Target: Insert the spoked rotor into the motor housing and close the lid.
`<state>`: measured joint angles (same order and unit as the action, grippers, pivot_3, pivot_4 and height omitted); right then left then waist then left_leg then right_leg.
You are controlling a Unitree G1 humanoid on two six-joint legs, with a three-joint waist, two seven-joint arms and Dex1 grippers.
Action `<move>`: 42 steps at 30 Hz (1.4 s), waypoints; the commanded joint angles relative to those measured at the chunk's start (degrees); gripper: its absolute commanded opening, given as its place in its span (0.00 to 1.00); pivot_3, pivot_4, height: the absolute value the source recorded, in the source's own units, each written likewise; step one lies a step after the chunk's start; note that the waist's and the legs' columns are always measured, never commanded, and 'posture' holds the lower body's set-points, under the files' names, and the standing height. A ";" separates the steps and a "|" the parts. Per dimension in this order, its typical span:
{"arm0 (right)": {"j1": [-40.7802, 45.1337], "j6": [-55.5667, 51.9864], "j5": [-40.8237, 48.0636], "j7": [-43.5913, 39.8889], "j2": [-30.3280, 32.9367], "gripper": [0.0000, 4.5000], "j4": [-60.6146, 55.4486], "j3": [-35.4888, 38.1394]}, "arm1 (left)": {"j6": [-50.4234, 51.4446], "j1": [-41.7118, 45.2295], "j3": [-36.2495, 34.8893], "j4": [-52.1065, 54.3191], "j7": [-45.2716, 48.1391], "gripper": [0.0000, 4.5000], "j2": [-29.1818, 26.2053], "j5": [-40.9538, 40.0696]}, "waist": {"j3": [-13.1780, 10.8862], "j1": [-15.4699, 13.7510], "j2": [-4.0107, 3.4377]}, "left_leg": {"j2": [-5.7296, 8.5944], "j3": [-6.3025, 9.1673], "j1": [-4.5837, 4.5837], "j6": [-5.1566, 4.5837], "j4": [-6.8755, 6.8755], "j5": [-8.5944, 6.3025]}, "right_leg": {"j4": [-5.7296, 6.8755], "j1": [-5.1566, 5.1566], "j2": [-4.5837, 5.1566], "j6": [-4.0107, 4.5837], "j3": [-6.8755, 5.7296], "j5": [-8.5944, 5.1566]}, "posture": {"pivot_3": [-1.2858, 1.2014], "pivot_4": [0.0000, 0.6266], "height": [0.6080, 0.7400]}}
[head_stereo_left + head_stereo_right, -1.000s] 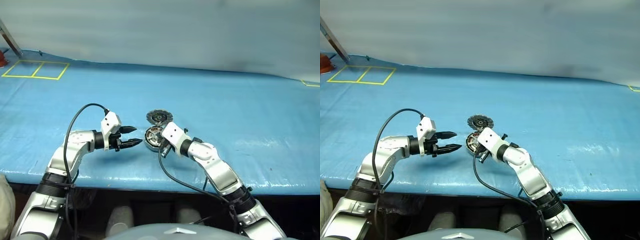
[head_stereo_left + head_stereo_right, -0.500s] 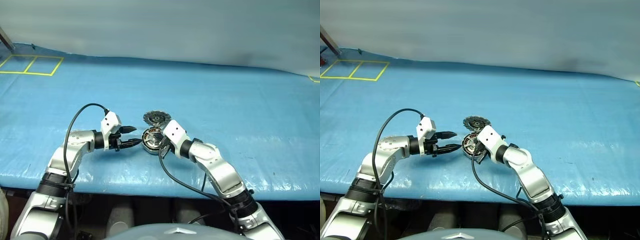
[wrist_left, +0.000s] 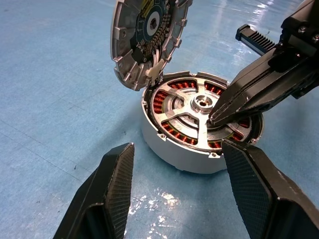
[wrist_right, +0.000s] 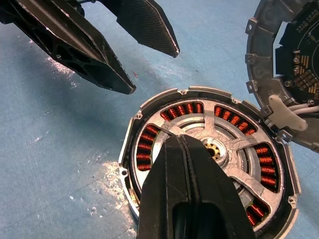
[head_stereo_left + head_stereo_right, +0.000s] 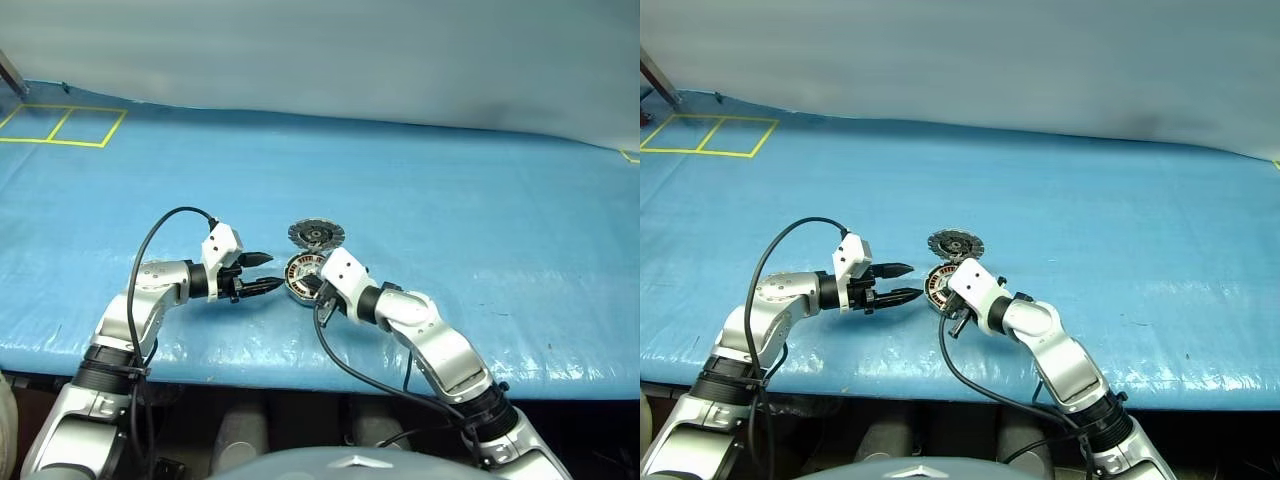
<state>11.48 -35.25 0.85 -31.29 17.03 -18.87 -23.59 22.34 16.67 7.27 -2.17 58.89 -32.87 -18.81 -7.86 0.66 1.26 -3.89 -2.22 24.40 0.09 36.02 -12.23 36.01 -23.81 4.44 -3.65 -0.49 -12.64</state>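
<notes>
Spoked rotor (image 3: 199,117) sits in motor housing (image 3: 169,154): rigid metal, likely heavy. Lid (image 3: 147,37) stands tilted open, wired; push its rim, judged safest. Right end effector (image 3: 219,115) shut, its tip on rotor, left end effector (image 5: 262,273) released, empty.

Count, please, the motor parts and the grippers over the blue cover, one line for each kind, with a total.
Motor housing: 1
Spoked rotor, sitting in the housing: 1
Lid, standing open at the housing's edge: 1
Grippers: 2, the left gripper open, the right gripper shut with its tip on the rotor
Total: 5
</notes>
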 commanded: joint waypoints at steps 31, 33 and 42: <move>15.14 5.47 5.24 0.56 3.07 0.00 13.77 15.98 | -3.79 -3.09 -5.43 1.61 -0.35 0.67 1.94 -2.10 | -0.06 0.08 -0.01 | 0.01 0.04 0.02 0.02 0.22 0.03 | 0.08 0.07 -0.05 -0.12 0.02 0.20 | 0.52 0.24 1.00; 17.24 5.76 7.17 -1.31 1.58 0.00 15.59 16.04 | -4.12 -3.29 -5.91 1.41 -0.12 0.67 2.32 -2.81 | -0.07 0.05 -0.02 | 0.01 0.05 0.02 0.02 0.22 0.03 | 0.09 0.07 -0.05 -0.29 0.02 0.31 | 0.52 0.24 1.00; 20.27 5.19 10.02 -9.00 0.24 0.00 15.70 12.20 | -5.47 -5.00 -8.12 1.58 0.08 0.67 2.16 -4.16 | -0.10 0.06 -0.08 | 0.01 0.06 0.06 0.02 0.22 0.03 | 0.08 0.07 -0.05 -0.40 0.02 0.38 | 0.52 0.24 1.00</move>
<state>30.47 -30.51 9.78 -38.84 17.25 -0.80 -10.97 18.03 11.80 0.54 -2.15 58.79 -30.37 -21.57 -7.96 0.72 1.19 -3.87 -2.16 24.46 0.12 36.25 -12.20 36.11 -23.75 4.39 -4.05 -0.48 -12.26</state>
